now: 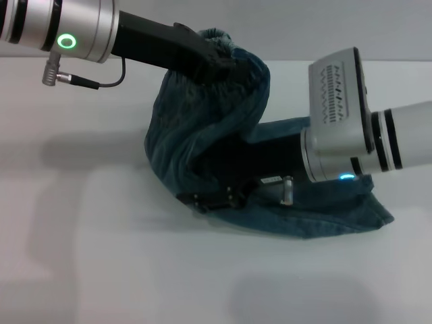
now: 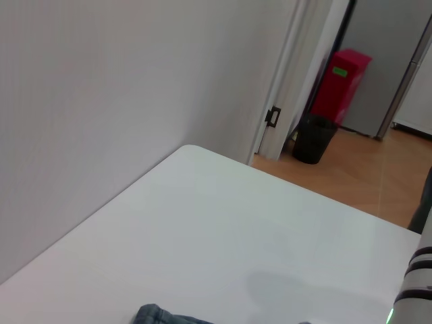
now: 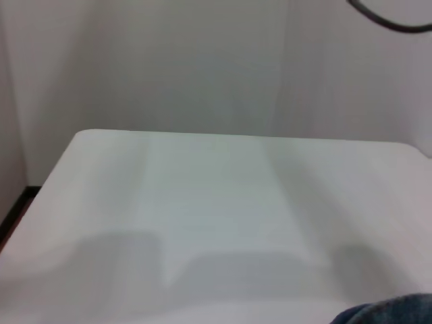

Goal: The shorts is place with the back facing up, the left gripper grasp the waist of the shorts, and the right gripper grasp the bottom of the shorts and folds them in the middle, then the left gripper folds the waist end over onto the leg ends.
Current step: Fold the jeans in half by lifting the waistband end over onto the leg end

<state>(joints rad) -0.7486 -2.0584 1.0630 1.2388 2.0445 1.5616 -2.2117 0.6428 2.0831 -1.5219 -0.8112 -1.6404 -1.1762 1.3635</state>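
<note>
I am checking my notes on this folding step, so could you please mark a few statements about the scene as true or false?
1. The left gripper holds the waist raised above the table. True.
2. The shorts lie completely flat. False: one end is lifted and arches over the rest.
3. The right gripper is down at the low edge of the denim near the table. True.
4. The left arm shows a red ring light. False: the ring light is green.
5. The shorts are bright yellow. False: they are faded blue denim.
</note>
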